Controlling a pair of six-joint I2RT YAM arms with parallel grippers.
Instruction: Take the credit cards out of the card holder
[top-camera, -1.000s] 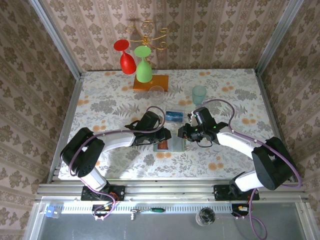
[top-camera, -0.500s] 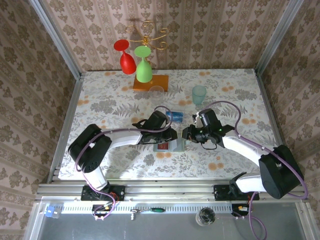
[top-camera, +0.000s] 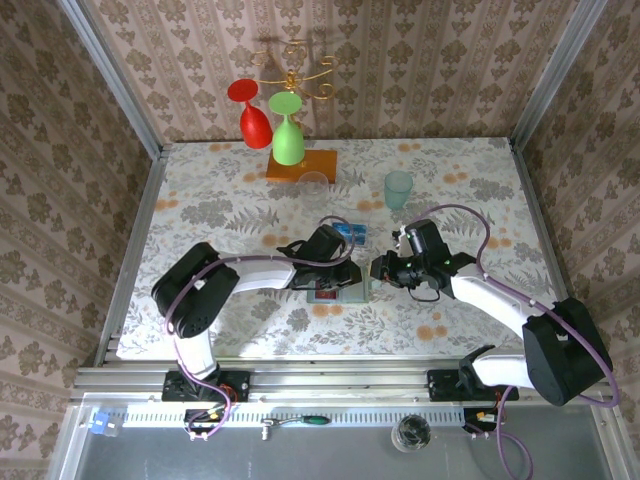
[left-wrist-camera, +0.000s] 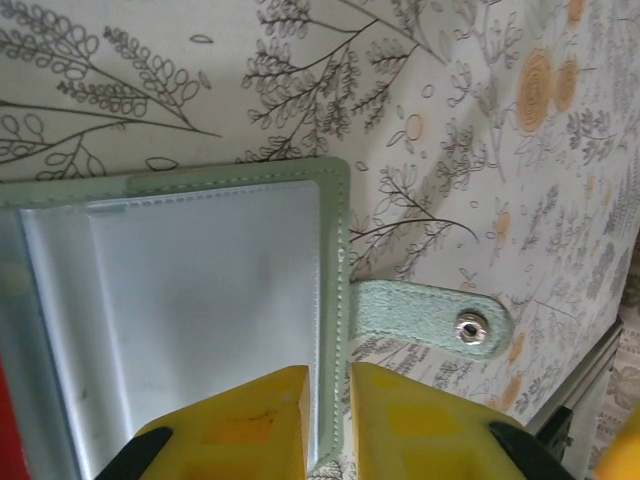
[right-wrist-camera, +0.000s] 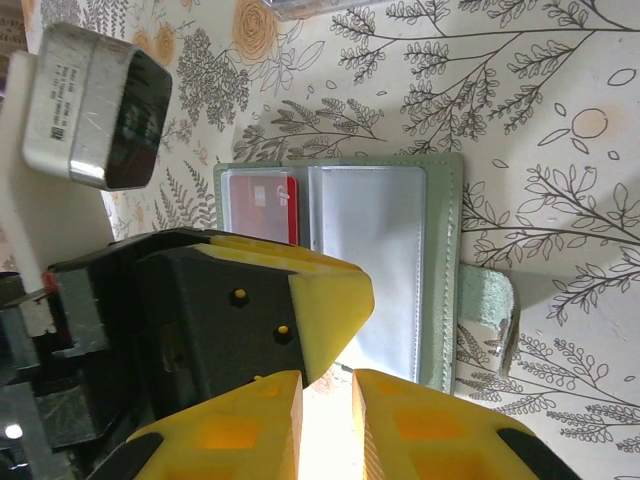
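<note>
Left gripper (left-wrist-camera: 329, 378), right gripper (right-wrist-camera: 327, 380): jaws barely parted at card holder (left-wrist-camera: 200, 280) edge, grip unclear; red card (right-wrist-camera: 262, 205) half-hidden.

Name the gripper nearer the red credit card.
Left: left gripper is over the empty panel of the pale grey-green card holder, beside the red card; right gripper sits off it.

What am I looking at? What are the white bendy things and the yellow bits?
Those are two robot arms, left and right. One camera looks down from above. Two more ride on the wrists, so the yellow bits are each arm's own fingers. The left hand and right hand are at an open green card holder on the table. A red card sits in one pocket. A blue card lies just beyond it, and a teal cup stands farther back. Both hands are almost closed; I cannot tell whether they grip anything.
</note>
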